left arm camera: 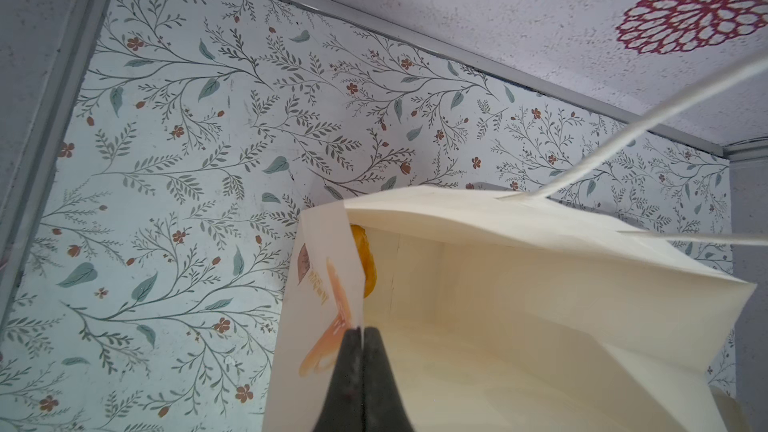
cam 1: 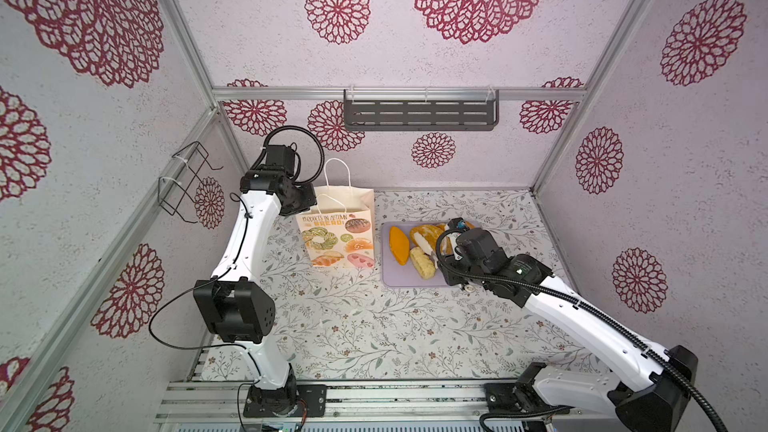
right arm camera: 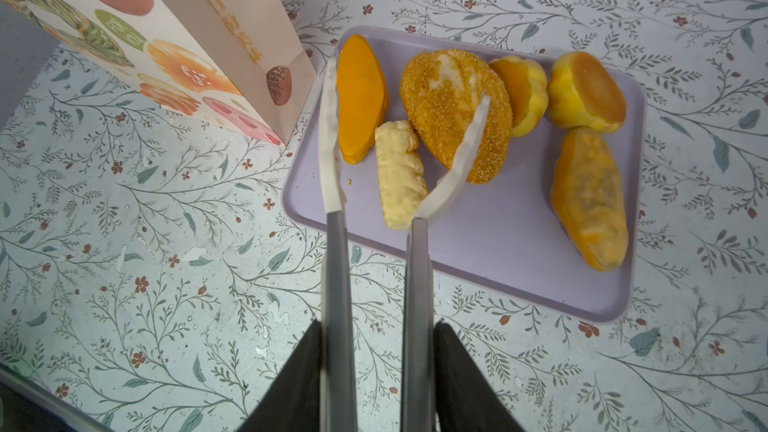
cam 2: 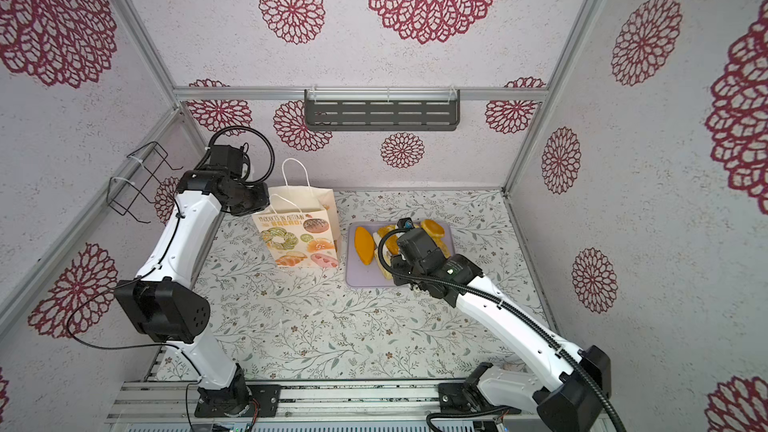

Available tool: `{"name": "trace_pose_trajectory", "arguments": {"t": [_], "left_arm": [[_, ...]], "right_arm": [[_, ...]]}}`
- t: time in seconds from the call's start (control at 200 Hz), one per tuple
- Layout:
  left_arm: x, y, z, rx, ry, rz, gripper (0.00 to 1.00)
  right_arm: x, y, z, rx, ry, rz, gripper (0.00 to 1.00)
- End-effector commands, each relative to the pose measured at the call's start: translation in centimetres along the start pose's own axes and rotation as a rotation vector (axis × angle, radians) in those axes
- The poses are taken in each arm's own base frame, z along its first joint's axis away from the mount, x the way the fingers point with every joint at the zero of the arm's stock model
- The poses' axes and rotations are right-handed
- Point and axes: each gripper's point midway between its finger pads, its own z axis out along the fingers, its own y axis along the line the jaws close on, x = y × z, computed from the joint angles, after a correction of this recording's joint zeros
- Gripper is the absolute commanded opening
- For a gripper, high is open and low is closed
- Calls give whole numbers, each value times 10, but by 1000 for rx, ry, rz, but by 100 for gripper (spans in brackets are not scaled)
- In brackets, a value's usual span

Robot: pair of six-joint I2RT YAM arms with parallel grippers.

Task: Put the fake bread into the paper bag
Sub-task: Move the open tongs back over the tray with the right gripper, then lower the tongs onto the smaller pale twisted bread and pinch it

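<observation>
Left pincer (left arm camera: 363,334): closed tight on the rim of the bag (cam 1: 338,238), pinching one paper wall; the mouth faces up
Right pincer (right arm camera: 376,326): clamped on a pair of tongs (right arm camera: 336,263); their white tips stand apart and carry nothing
Bread: six pieces lie on the tray (right arm camera: 498,243), just beside the bag at its 3 o'clock in both top views; one bun (left arm camera: 365,259) already sits inside the bag
Tongs aim: the tips straddle the pale roll (right arm camera: 401,176), one beside the orange loaf (right arm camera: 359,97), one over the crumbed loaf (right arm camera: 444,97)
Risk, crowding: the pieces touch, so closing may nip a neighbour or push the roll off the tray onto the worktop (cam 1: 353,326)
Risk, grip: the smooth tips may let the roll slip mid-carry
Risk, bag: thin paper could tear or tip if the tongs catch a handle
</observation>
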Motion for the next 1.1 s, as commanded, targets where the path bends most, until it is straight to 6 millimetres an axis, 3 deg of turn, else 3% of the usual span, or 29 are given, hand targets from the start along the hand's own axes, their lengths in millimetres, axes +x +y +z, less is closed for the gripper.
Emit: {"name": "trace_pose_trajectory", "arguments": {"t": [0.0, 0.36, 1.096], "left_arm": [[0, -1, -9, -3, -15, 18, 0], [1, -2, -8, -2, -11, 21, 0], [2, -4, -5, -5, -7, 29, 0]], "right_arm": [[-7, -4, -5, 10, -34, 11, 43], [20, -3, 12, -12, 34, 30, 44], [50, 6, 36, -67, 117, 60, 40]]}}
